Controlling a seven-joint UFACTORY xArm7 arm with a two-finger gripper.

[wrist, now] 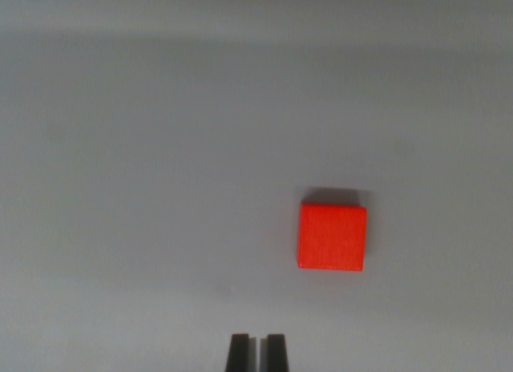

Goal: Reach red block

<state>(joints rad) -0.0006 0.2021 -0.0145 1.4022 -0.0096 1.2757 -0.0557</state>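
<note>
jaws (256, 352) nearly pressed together (empty) | red block (333, 236) apart, unlabelled

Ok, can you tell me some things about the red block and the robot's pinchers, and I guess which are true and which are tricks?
1. The red block lies to the wrist view's right of the gripper. True.
2. The gripper is holding the red block. False: the block sits apart from the fingertips, farther up the picture, on the grey table.
3. The gripper's fingertips are spread wide apart. False: they stand almost together, with only a thin slit between them.
4. The red block is the only thing lying on the table in this view. True.
5. The block is blue. False: it is bright red.
</note>
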